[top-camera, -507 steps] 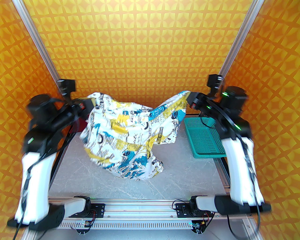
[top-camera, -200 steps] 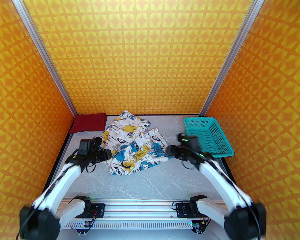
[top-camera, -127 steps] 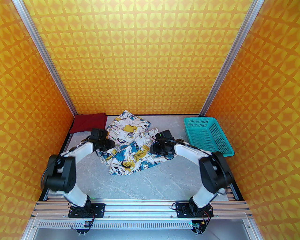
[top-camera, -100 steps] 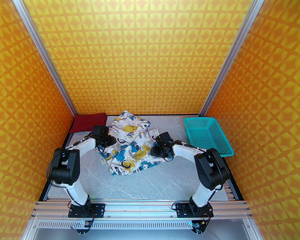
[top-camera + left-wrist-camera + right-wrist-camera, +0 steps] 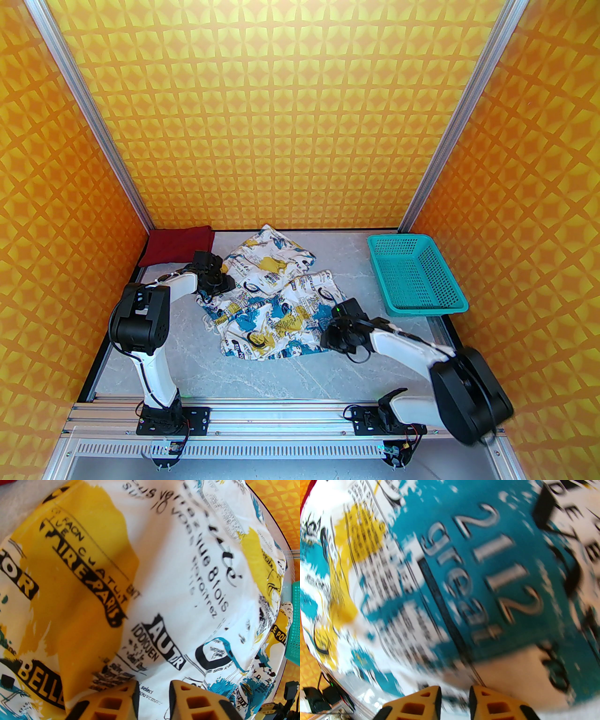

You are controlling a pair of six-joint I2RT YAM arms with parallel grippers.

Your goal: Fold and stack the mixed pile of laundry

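Printed shirt [image 5: 272, 300] shifted rightward and nearer on worktop [image 5: 281, 375] versus half a second ago; left claw [image 5: 226, 283], right claw [image 5: 328, 338] each pinch its cloth.

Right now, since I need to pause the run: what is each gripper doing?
Left gripper: closed on the printed shirt.
Right gripper: closed on the printed shirt too, though that view is blurred.

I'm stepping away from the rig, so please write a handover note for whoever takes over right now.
Left pincer: closed on the printed shirt at its left edge.
Right pincer: looks closed on its near right edge; that view is blurred.
The garment lies crumpled mid-table, unfolded.
Red shirt: looks folded, at the far left corner.
Left to do: flatten and fold the printed one, then stack the two.
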